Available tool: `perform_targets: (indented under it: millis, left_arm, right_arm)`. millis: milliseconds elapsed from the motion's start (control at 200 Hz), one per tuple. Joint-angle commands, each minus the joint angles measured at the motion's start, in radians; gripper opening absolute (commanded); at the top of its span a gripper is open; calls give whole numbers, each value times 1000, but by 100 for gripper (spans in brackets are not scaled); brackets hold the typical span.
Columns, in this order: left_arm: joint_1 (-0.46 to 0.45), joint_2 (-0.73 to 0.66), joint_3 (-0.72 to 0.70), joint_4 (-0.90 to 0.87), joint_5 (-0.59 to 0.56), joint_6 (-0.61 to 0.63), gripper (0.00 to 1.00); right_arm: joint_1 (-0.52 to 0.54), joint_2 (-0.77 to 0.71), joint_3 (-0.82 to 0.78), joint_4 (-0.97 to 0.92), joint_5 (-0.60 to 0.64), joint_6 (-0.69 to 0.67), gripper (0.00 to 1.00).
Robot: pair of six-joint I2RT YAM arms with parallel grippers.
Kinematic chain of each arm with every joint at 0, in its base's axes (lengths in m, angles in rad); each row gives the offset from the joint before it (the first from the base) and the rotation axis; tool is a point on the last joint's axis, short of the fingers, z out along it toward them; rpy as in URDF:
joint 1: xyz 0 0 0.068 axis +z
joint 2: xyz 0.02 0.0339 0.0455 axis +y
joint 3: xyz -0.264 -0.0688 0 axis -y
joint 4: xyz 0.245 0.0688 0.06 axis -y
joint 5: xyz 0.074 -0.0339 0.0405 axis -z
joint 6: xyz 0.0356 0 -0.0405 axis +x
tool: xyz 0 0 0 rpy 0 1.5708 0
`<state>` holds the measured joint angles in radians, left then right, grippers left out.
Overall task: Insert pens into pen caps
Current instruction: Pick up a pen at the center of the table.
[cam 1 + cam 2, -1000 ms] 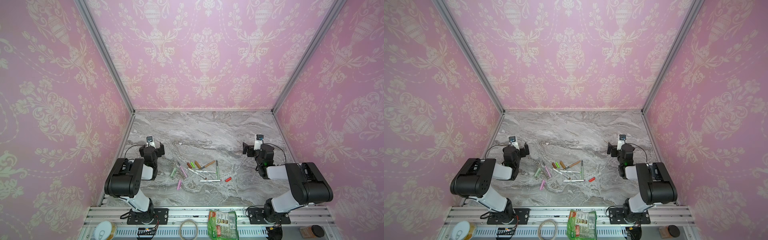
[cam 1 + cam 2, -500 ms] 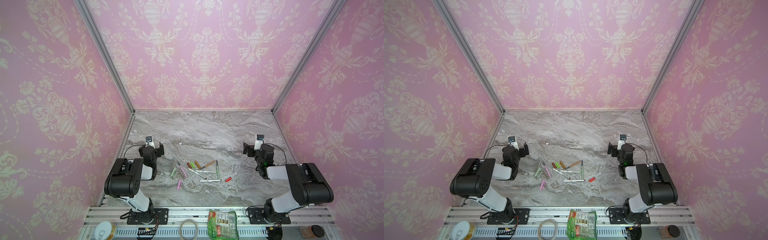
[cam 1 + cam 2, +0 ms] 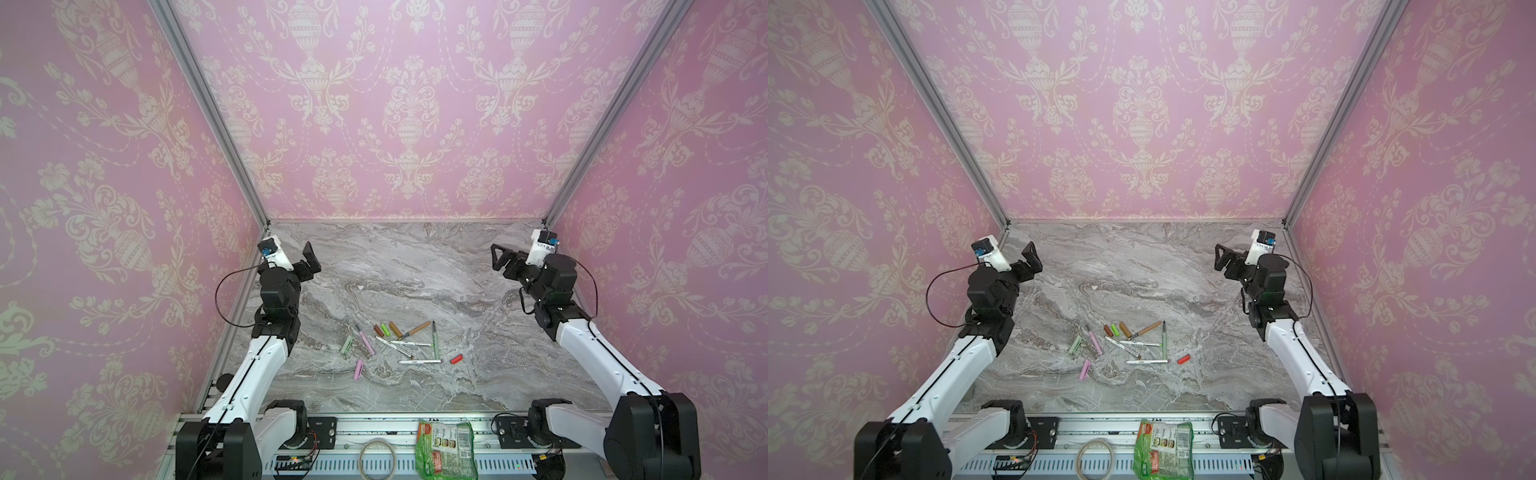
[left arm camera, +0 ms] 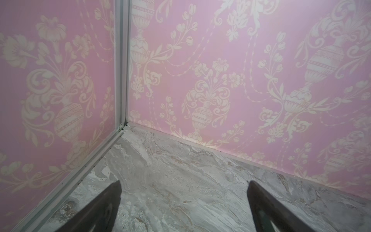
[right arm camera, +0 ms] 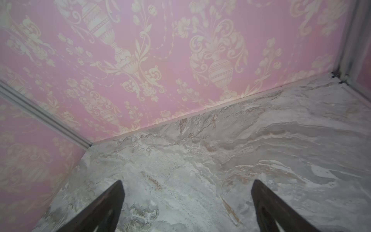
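Both arms have changed pose in the last half second. Their elbows have dropped back past the near edge of the bench [image 3: 415, 266], and each claw has moved toward the far edge. The pens and caps lie where they were. The left claw [image 3: 311, 261] hangs above the bench by the left edge, near the far left corner. It is spread wide and empty, and its wrist view shows the two fingers [image 4: 100, 211] well apart over bare marble, touching nothing. The right claw [image 3: 498, 259] mirrors it by the right edge near the far right corner. It too is released and empty, with its fingers [image 5: 104, 209] far apart above bare bench. Both claws are well apart from the task things, which lie loose in a cluster midway between the left and right edges, closer to the near edge than the far one. On the cluster's far side, the brown cap [image 3: 378, 330], bright green cap [image 3: 385, 329] and tan cap [image 3: 395, 329] sit side by side, with the tan pen [image 3: 415, 329] just to their right. The green pen [image 3: 434, 340] points toward the far edge. Of the white pens [image 3: 409, 343], two meet at a shallow angle and the third [image 3: 419, 361] lies nearer the near edge. The red cap [image 3: 456, 358] sits alone at the right end. At the left end, the pink pen [image 3: 365, 343] lies beside the pale green cap [image 3: 346, 344]. The pink cap [image 3: 358, 369] is nearest the near edge. No pen is in a cap. A green packet [image 3: 446, 451] lies on the rail [image 3: 374, 424] in front of the near edge.
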<state>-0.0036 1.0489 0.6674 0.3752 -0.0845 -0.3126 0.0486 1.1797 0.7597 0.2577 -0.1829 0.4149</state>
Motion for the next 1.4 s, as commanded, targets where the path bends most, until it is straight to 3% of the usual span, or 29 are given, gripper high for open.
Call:
perform_targets:
  millis: [0, 120, 215, 395, 570, 876, 1396]
  left_arm:
    - [-12, 14, 58, -322, 189, -109, 99]
    - [-67, 9, 140, -509, 215, -76, 99]
    - [-144, 4, 180, -649, 188, -10, 99]
    - [-262, -29, 164, -724, 230, 13, 96]
    - [-285, -68, 104, -693, 270, -29, 94]
    - [-318, -81, 84, -702, 305, -31, 94]
    - [-323, -72, 84, -702, 304, -25, 95]
  right_arm:
    - [142, 39, 122, -394, 3, -112, 99]
    - [302, 127, 296, -718, 167, -164, 97]
    - [392, 195, 400, -949, 242, -128, 88]
    - [544, 216, 378, -1126, 352, -17, 77]
    - [622, 242, 323, -1110, 326, 98, 63]
    - [713, 364, 295, -990, 286, 229, 55]
    - [717, 573, 364, -903, 308, 257, 45]
